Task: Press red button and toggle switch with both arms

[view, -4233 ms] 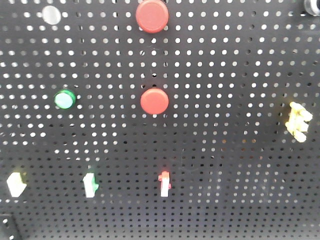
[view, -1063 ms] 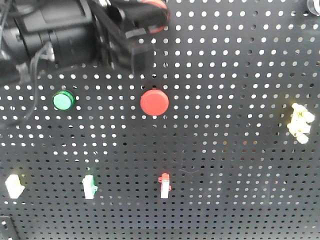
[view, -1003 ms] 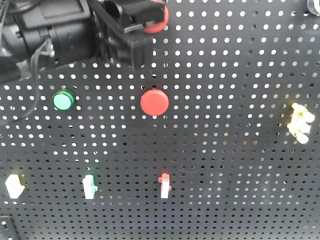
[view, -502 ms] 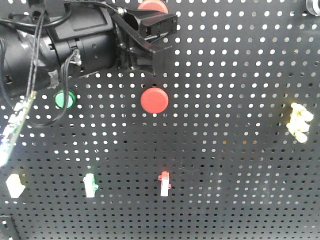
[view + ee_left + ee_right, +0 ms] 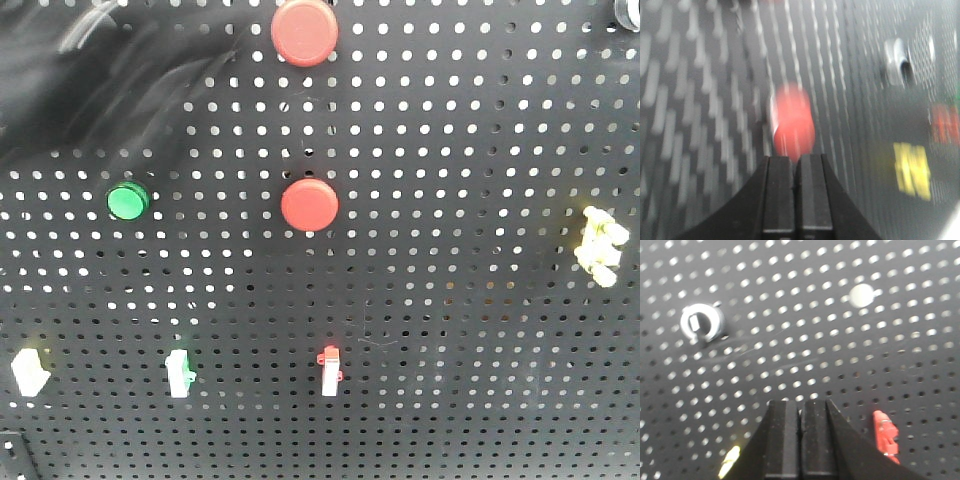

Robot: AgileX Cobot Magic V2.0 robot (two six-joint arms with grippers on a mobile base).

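the black pegboard (image 5: 450, 120) fills the front view. 2 red buttons sit in 1 column: the upper red button (image 5: 304, 30) at the top edge and the lower red button (image 5: 309, 205) beneath it, with a green button (image 5: 127, 201) off to its left. the red toggle switch (image 5: 329, 368) stands in the bottom row, under the lower red button. a dark smeared arm (image 5: 110, 80) covers the upper left corner. the left claw (image 5: 795, 161) has its fingers pressed together with no gap, tips just below a blurred red button (image 5: 792, 125); which of the 2 i cannot tell, nor whether they touch. the right claw (image 5: 801, 405) is likewise clamped tight on nothing, with another red piece just to its right, apart.
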